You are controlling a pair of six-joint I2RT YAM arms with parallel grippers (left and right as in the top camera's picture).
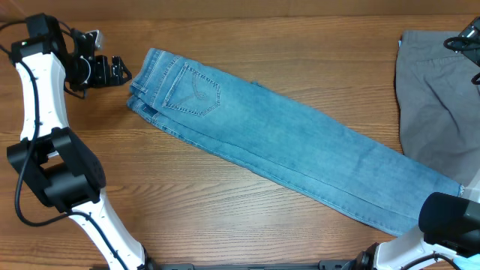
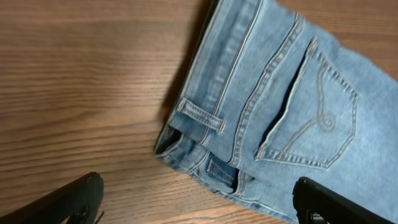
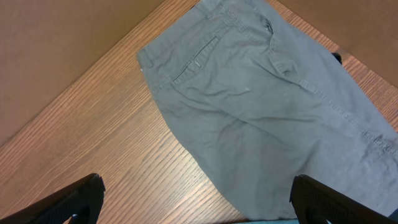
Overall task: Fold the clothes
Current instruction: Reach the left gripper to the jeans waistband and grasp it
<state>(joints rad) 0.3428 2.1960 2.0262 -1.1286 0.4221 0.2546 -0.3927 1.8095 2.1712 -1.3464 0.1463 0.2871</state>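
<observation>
The light-blue jeans (image 1: 285,142) lie folded lengthwise, running diagonally from the waistband at upper left to the leg ends at lower right. A curve-stitched back pocket (image 2: 314,118) and a belt loop (image 2: 200,115) face up. My left gripper (image 1: 120,71) is open and empty just left of the waistband, above the table; in the left wrist view its fingers (image 2: 199,205) frame the waist corner. The grey trousers (image 1: 435,97) lie at the far right. My right gripper (image 1: 469,37) is above their top edge, open and empty (image 3: 196,202), over the grey cloth (image 3: 261,106).
The wooden table (image 1: 225,217) carries both garments. The left arm's base (image 1: 177,266) stands at front left and the right arm's base (image 1: 450,217) at front right, partly over the jeans' leg ends. A brown wall (image 3: 56,50) lies beyond the table's edge.
</observation>
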